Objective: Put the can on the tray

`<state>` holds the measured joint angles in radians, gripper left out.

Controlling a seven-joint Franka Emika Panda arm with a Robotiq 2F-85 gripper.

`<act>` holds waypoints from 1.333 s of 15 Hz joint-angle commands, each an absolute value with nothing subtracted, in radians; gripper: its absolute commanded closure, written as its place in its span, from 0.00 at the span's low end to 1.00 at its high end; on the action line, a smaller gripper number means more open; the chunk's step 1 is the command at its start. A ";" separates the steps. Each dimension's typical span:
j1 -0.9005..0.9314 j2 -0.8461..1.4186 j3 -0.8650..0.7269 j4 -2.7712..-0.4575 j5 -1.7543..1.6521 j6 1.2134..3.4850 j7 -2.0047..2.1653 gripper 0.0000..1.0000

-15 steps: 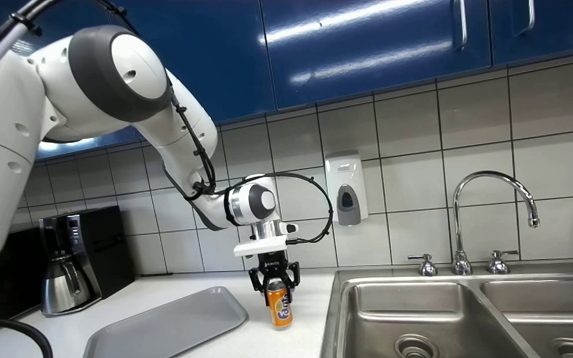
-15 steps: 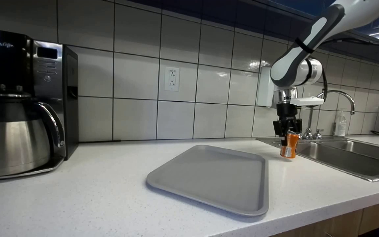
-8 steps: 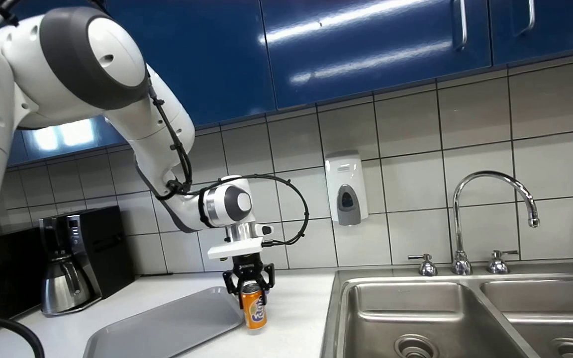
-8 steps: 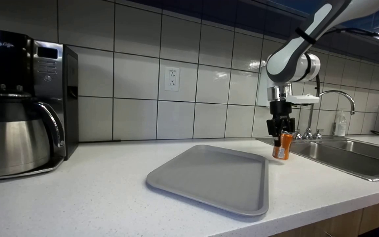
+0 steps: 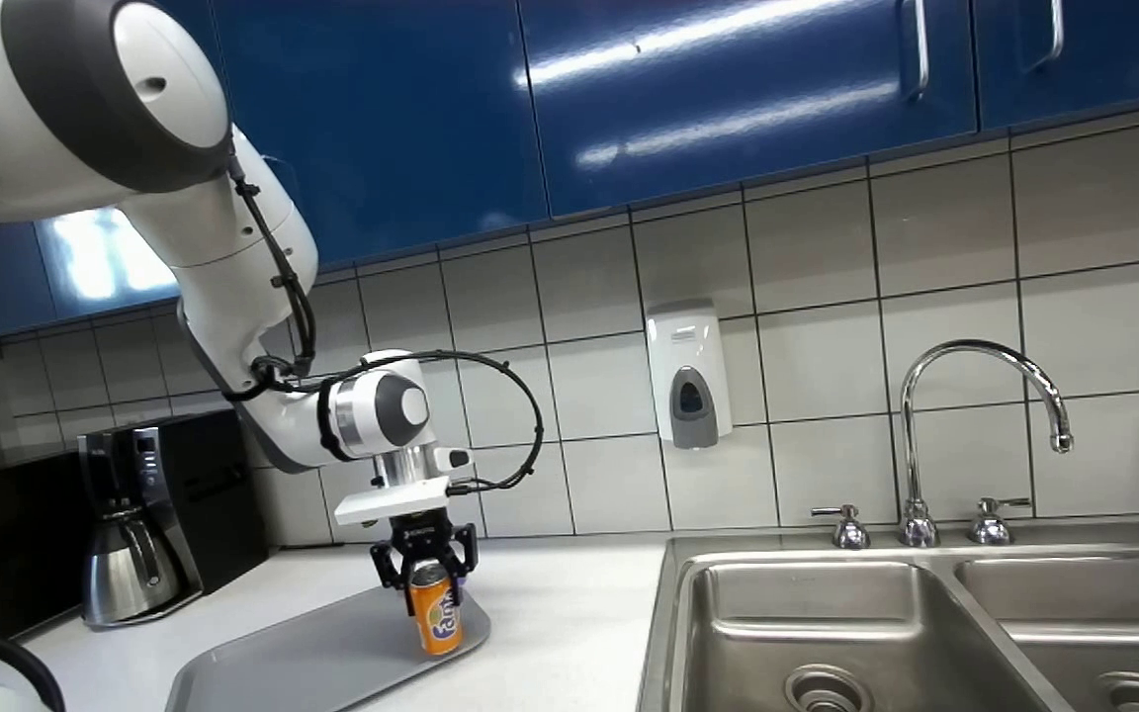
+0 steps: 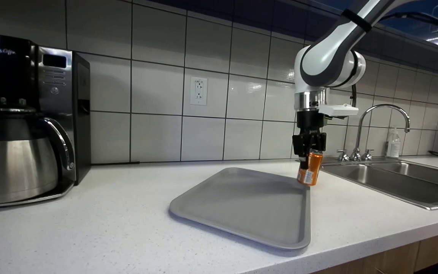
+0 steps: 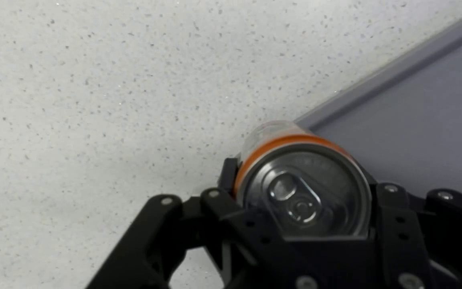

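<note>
Fanta can is held slightly tilted by the tool, at a corner of the grey tray; contact between can and tray cannot be determined. Pick-up appears complete; moving inward, lowering and release seemingly remain.

Glossy blue cabinets (streaked with reflected light) hang above a tiled wall and speckled white counter

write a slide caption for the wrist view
Orange can held in the jaws, seen from above, with speckled counter at frame left and grey tray at frame right.
</note>
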<state>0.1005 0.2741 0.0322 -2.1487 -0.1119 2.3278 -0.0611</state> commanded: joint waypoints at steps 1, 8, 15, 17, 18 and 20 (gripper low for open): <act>0.136 0.227 0.054 -2.209 -0.159 2.356 0.007 0.61; 0.204 0.270 0.088 -2.183 -0.186 2.372 0.065 0.61; 0.230 0.333 0.087 -2.164 -0.206 2.413 0.110 0.61; 0.229 0.340 0.087 -2.154 -0.205 2.420 0.106 0.61; 0.229 0.341 0.087 -2.153 -0.204 2.422 0.103 0.61; 0.231 0.345 0.084 -2.147 -0.210 2.416 0.107 0.11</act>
